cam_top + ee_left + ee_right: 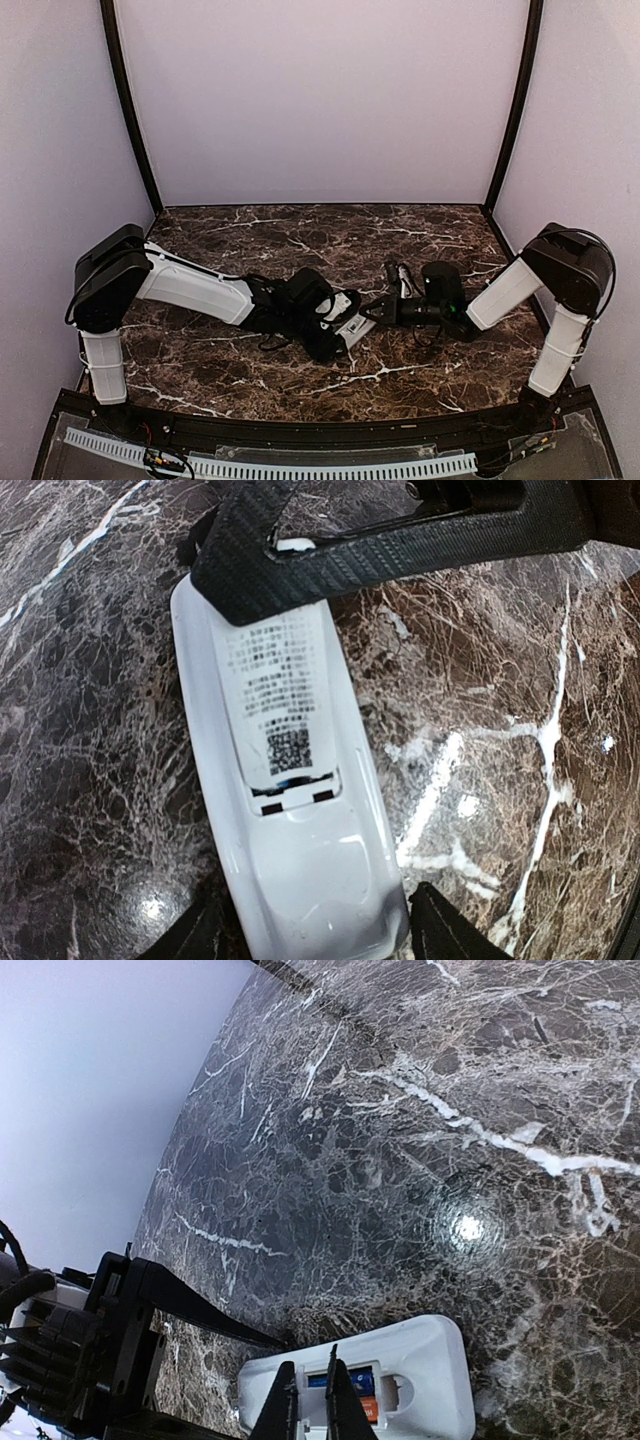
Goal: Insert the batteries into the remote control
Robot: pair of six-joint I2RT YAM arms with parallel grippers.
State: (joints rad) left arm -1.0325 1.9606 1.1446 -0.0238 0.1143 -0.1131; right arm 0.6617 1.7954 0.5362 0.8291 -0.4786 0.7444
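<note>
- The remote control lies back-up on the dark marble table, with its printed side facing my left wrist camera.
- My left gripper straddles the remote's rounded end. One finger sits beside each long side, with the claw still part open across the remote's width.
- On the remote's back I see a raised panel with a label of black print and a square code. Two small dark slots sit just past the panel, toward the end nearest the left claw.
- My right gripper meets the remote at the end opposite the left claw. Its fingers are pressed together with only a hairline between them, and the remote's cover is caught in there.
- Those closed tips hold the lifted cover above the remote.
- In the left wrist view, the right claw's black finger lies across the far end of the remote and covers the top of the label.
- In the right wrist view there is an opening in the remote beside the closed tips. Something blue and orange shows inside it, but I can't tell what it is.
- From overhead, the two arms meet over the remote, left arm from its left and right arm from its right, with the claws nearly touching each other.
</note>
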